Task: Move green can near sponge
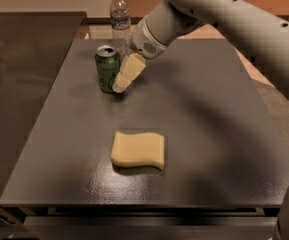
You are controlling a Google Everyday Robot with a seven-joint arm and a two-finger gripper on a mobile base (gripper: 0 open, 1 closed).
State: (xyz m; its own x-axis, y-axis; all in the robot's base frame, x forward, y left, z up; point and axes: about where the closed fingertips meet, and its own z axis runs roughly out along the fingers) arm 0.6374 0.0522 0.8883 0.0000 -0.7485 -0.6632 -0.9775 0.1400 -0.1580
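Green can: upright on the dark table, beyond the sponge and slightly to its left in view, well apart from it. Not yet brought near; the whole carry toward the sponge apparently left to do. Gripper also beyond the sponge, against the can's right side or just beside it. Cannot tell how wide the jaws stand, nor whether gripping the can. Probably at the grasping stage. Can's silver top showing, contents hidden. Water bottle farther beyond the sponge, past the can, white cap on, fill level unclear.
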